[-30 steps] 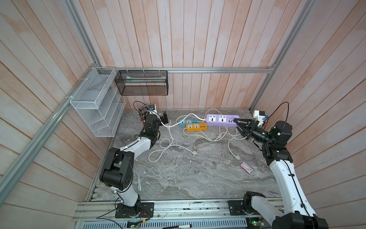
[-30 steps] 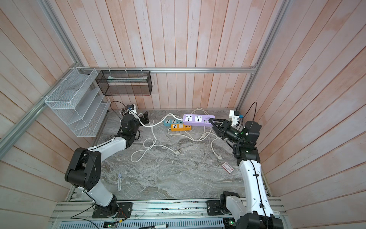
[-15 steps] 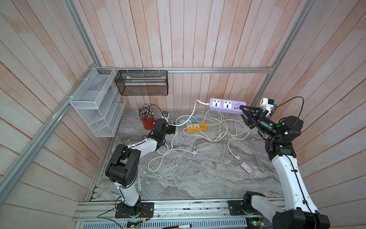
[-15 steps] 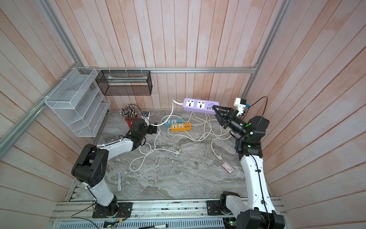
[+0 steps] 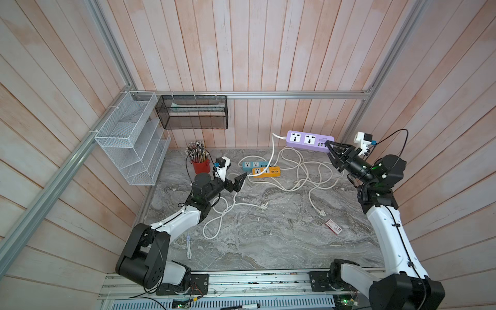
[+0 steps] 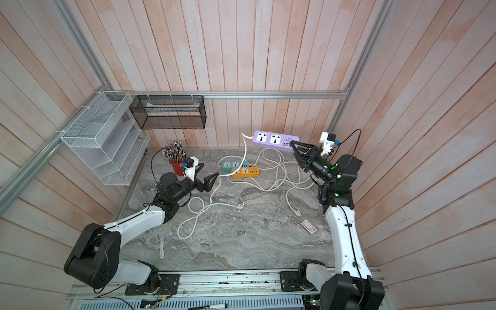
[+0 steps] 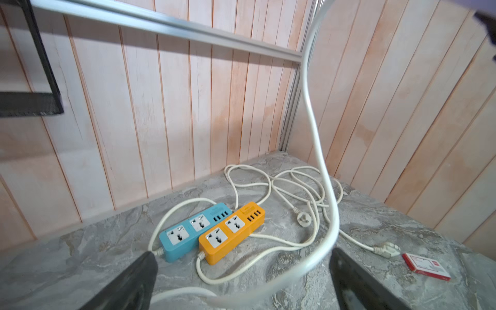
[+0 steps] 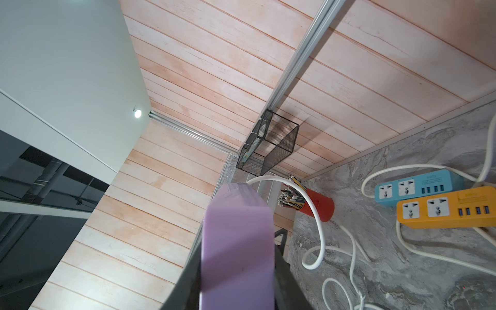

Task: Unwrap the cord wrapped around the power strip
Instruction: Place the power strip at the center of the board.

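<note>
Up by the back wall, our right gripper (image 5: 329, 147) is clamped on one end of the purple power strip (image 5: 306, 138), holding it lifted clear of the table (image 5: 268, 241). Its white cord (image 5: 272, 154) leaves the other end and hangs down in a slack curve. It then passes between the fingers of our left gripper (image 5: 240, 182), which is spread wide and grips nothing. From the left wrist the cord crosses that gap loosely, and we cannot tell whether it touches either finger.

Both top views show no turns around the strip's body, so we judge the unwrapping nearly finished, though its underside is hidden from us.

To finish this well, we should hold the strip's end firmly and level. The open left fingers should serve as a guide rather than a pinch, so the cord slides instead of jerking the strip. Drawing the slack toward the bare table is safer than dragging it over the blue strip (image 5: 255, 164) and orange strip (image 5: 265, 171), whose own cords lie tangled just beside. Any snag there could pull on our held end.
</note>
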You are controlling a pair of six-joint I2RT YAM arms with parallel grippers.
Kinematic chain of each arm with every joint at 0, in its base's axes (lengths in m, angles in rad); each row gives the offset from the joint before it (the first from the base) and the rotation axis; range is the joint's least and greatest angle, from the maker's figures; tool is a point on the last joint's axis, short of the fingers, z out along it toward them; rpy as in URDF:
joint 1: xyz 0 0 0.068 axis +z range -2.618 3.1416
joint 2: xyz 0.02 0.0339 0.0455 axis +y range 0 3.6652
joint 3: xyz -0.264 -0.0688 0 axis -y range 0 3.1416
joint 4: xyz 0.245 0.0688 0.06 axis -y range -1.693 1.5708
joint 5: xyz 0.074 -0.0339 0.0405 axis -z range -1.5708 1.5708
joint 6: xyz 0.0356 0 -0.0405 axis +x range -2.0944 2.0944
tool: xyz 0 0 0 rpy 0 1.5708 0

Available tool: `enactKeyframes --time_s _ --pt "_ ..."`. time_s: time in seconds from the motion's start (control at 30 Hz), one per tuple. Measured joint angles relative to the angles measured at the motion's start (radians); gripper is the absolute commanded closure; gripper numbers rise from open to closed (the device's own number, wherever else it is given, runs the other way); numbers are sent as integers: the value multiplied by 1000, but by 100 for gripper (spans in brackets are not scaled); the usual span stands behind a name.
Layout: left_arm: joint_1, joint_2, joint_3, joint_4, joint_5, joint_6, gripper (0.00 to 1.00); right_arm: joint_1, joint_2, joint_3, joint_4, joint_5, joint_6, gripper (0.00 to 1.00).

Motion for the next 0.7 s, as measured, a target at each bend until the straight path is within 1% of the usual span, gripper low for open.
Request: enactKeyframes --time_s 0.1,0.23,0.37,0.43,0.6,0.7 --pt "62 -26 -11 -16 -52 -24 0 -13 -7 -44 -16 0 -22 79" --pt "130 -30 -31 -53 -184 -42 0 -50 -47 -96 -76 3 -63 78" --pt "135 -55 -51 -82 -262 -50 0 -70 -122 -169 -161 10 -125 79" --pt "135 -66 -51 -84 -289 -50 0 -81 -171 -220 -235 14 -169 79" --pt "135 -72 -51 -85 -326 -55 0 -87 -253 -314 -457 53 -308 79" --pt "135 -72 -51 -86 -344 -58 0 -86 -296 -415 -512 63 -339 79"
